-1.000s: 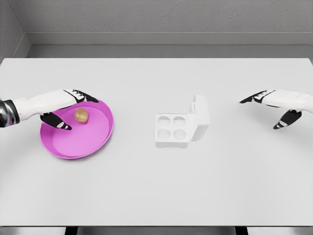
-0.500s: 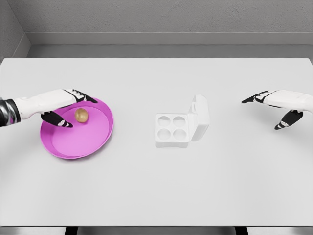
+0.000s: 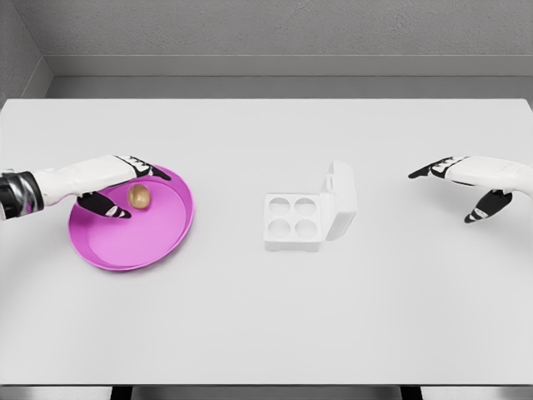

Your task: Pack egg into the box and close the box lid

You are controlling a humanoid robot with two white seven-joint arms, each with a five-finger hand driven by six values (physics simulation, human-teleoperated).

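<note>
Brown egg (image 3: 138, 196) lies in pink plate (image 3: 158, 242). White four-cup box (image 3: 293, 222) sits mid-counter, cups vacant, lid (image 3: 341, 199) raised upright.

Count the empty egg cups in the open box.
4, all empty, in a two-by-two grid in the white box: two nearer the table's back edge, two nearer the front. The only egg sits in the pink plate.

egg (image 3: 138, 196) in pink plate (image 3: 158, 246) — left hand (image 3: 104, 179) beside | box (image 3: 293, 222) open

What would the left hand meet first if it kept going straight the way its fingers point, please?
Probably the egg: it sits on the pink plate just ahead of the open left hand, between thumb and fingers, though height is unclear.
</note>
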